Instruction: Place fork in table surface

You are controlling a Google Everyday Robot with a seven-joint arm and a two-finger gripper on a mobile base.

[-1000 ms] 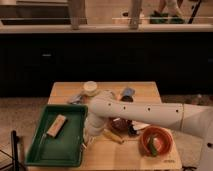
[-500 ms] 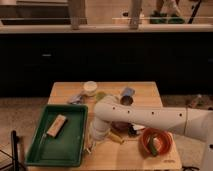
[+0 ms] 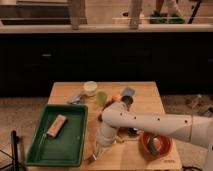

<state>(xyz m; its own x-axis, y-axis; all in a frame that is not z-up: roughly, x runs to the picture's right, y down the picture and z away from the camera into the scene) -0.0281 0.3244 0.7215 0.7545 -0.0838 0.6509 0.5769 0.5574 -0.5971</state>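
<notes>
My gripper (image 3: 94, 156) hangs from the white arm (image 3: 150, 122) that reaches in from the right. It is low over the table surface (image 3: 145, 90), just right of the green tray's (image 3: 75, 157) front right corner. A small pale bit shows at its tip; I cannot tell whether that is the fork. No fork shows clearly anywhere else. A tan block (image 3: 56, 125) lies in the tray.
At the back of the table stand a white cup (image 3: 90, 87), a green cup (image 3: 102, 98), a blue item (image 3: 127, 92) and a grey-blue item (image 3: 76, 98). A red bowl (image 3: 155, 145) sits front right. A yellowish piece (image 3: 120, 141) lies under the arm.
The wrist and gripper have moved down and toward the table's front edge, away from the tray's right rim. The objects on the table have not moved.
</notes>
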